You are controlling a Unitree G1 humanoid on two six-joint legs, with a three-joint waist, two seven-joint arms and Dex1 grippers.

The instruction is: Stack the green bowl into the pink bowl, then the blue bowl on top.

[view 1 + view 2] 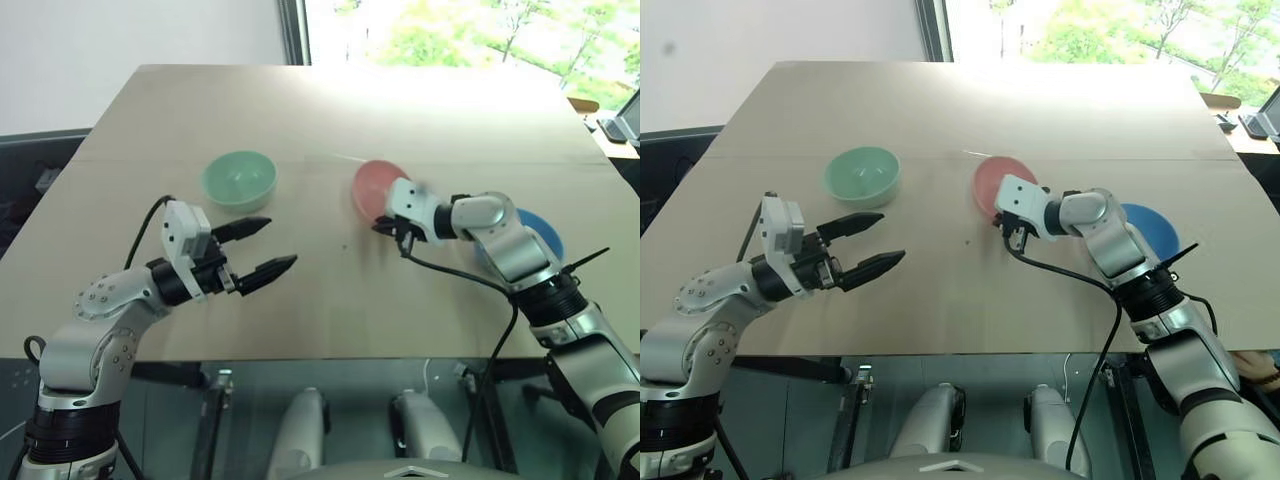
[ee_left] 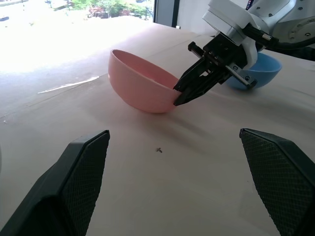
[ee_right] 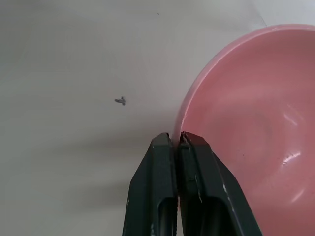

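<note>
We see nothing stacked: green bowl (image 1: 238, 179) upper left, pink bowl (image 1: 376, 187) centre, blue bowl (image 1: 541, 236) right, all apart on the counter (image 1: 330, 110). Our left gripper (image 1: 264, 247) has its fingers spread and empty; our right gripper (image 3: 178, 142) has its fingers nearly closed at the pink rim, grasping it.

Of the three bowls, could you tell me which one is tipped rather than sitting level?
The pink bowl: it leans on its side with the right gripper at its rim.

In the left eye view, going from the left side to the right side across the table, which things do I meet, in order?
Left gripper → green bowl → pink bowl → right gripper → blue bowl.
</note>
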